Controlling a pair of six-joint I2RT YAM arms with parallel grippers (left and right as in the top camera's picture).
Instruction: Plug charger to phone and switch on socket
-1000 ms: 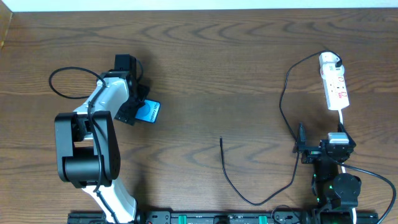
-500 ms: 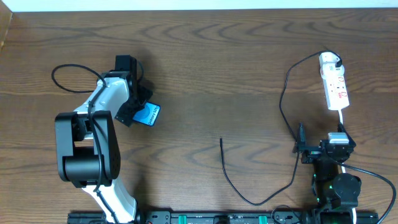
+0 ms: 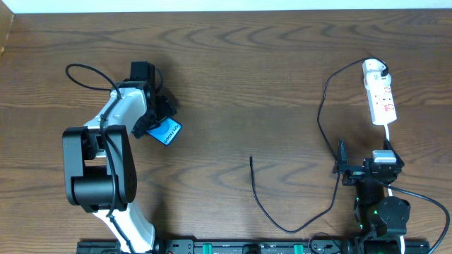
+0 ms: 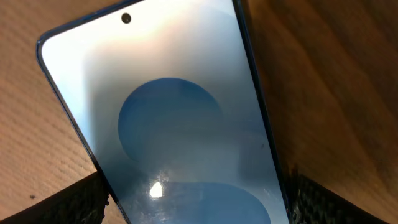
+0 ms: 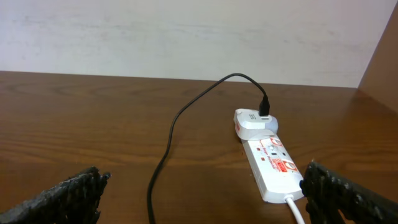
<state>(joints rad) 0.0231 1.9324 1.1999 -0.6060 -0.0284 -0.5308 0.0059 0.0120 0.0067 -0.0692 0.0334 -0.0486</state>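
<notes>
The phone has a bright blue screen and lies tilted at the left of the table. My left gripper is shut on it. In the left wrist view the phone fills the frame between the gripper's two fingers. The socket is a white strip at the far right. The charger's white adapter sits in its far end. The black cable loops down to a free tip at mid-table. My right gripper is open and empty, short of the socket.
The right wrist view shows its gripper, the adapter and the cable running toward the camera. A black arm cable loops behind the left arm. A pale wall edge runs along the table's far side.
My left gripper has turned with the phone, which has shifted slightly down and left and changed its tilt. The left arm's cable loop has moved. The right arm has not moved.
</notes>
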